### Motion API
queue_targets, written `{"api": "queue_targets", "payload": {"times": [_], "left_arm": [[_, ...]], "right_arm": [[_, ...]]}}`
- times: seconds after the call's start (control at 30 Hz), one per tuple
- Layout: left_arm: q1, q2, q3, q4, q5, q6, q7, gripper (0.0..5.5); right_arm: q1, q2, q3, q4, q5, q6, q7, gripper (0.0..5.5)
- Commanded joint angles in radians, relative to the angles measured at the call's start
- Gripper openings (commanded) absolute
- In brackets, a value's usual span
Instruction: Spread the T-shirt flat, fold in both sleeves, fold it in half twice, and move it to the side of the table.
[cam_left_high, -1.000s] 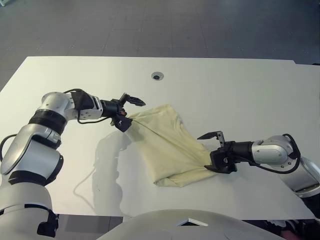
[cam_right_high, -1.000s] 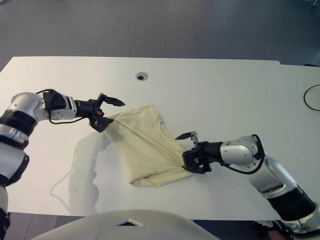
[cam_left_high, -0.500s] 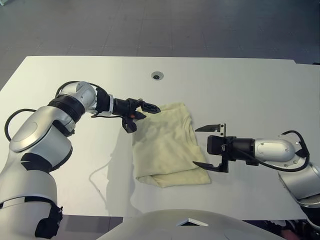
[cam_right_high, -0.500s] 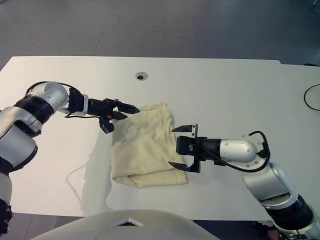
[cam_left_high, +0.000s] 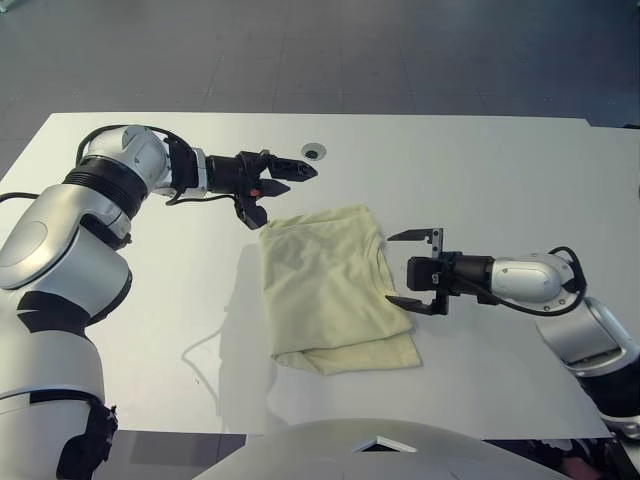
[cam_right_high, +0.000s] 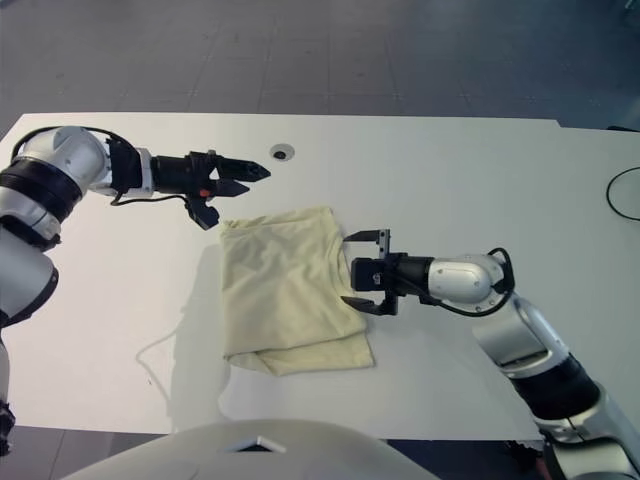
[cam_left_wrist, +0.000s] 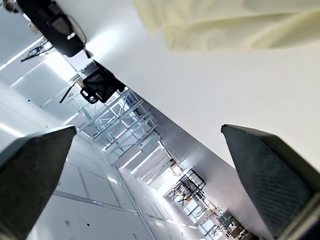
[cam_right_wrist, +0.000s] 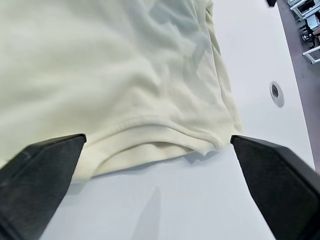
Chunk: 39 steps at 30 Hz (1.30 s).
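The pale yellow T-shirt (cam_left_high: 330, 285) lies mid-table, folded into a rough, slightly wrinkly rectangle. It's soft knit with a stitched hem, on a smooth white table (cam_left_high: 500, 170) that has a small round hole (cam_left_high: 315, 151) farther back. The left gripper (cam_left_high: 287, 196) hangs by the shirt's far left corner and the right gripper (cam_left_high: 392, 268) is at its right edge, both with black fingers spread and gripping nothing.

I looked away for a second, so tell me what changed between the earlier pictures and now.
Both grippers let go of the pale yellow folded T-shirt, held stretched between them before; it settled flat. The left gripper drew back toward the far side of the white table, jaws open; the right gripper opened at the shirt's right edge. Table unchanged.
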<state>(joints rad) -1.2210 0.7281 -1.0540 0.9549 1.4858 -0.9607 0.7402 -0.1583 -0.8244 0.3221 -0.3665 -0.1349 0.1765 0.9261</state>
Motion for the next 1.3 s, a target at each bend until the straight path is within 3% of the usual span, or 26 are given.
{"api": "queue_targets", "payload": {"times": [0.03,0.37,0.7,1.03,1.3], "left_arm": [[0.049,0.037,0.016,-0.03,-0.071,-0.097,-0.062,5.4],[0.159,-0.003,0.021,0.042,-0.138,-0.079,-0.165,5.4],[0.183,-0.094,-0.006,0.194,-0.137,0.032,-0.169,5.4],[0.151,-0.137,-0.012,0.175,-0.151,0.023,-0.121,5.4],[0.162,-0.019,0.049,0.026,-0.216,-0.081,-0.108,5.4]], "right_arm": [[-0.017,0.007,0.029,0.064,-0.039,-0.073,0.004,5.37],[0.042,-0.006,0.06,0.048,-0.05,-0.129,0.058,5.37],[0.131,-0.062,0.03,-0.007,-0.058,-0.113,0.072,5.37],[0.163,-0.053,-0.001,-0.053,-0.03,-0.041,0.062,5.37],[0.151,-0.024,-0.134,-0.155,0.08,0.064,0.026,5.37]]}}
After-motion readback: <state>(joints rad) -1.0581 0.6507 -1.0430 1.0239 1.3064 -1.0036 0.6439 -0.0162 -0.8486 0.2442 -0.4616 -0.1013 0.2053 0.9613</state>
